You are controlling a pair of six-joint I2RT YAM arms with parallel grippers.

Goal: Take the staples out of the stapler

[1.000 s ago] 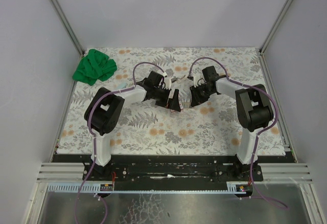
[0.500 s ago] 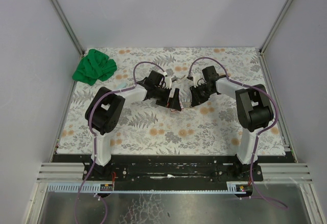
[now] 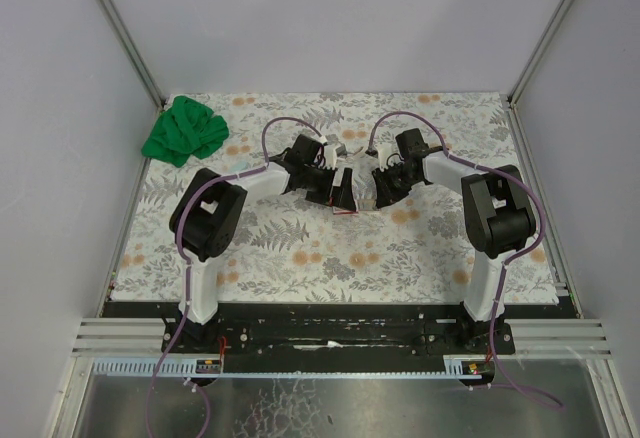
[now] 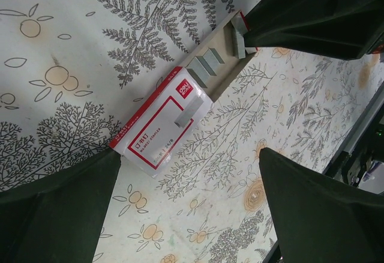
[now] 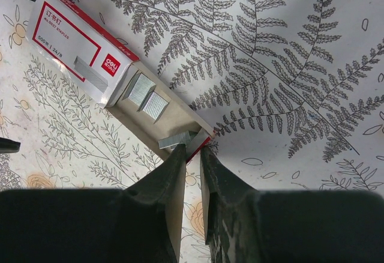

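A red-and-white staple box (image 5: pixel 75 41) lies slid open, its tan tray (image 5: pixel 174 122) pulled out. Silvery staples lie in the tray as short strips (image 5: pixel 139 89) (image 5: pixel 155 105) (image 5: pixel 178 140), and one more strip (image 4: pixel 191 114) is printed on the box lid. My right gripper (image 5: pixel 193 149) is nearly closed, pinching the tray's red-edged end flap between its fingertips. My left gripper (image 4: pixel 191 158) hangs wide open just above the table beside the box (image 4: pixel 159 125), holding nothing. The stapler is partly visible behind the grippers in the top view.
A crumpled green cloth (image 3: pixel 185 130) lies at the far left corner of the fern-patterned table cover (image 3: pixel 300 248). Grey walls with metal rails enclose the table on three sides. The right gripper's dark body (image 4: pixel 312 11) fills the left wrist view's top right.
My left gripper has drifted slightly to the right and away from the bases. The right arm and the box have stayed put.
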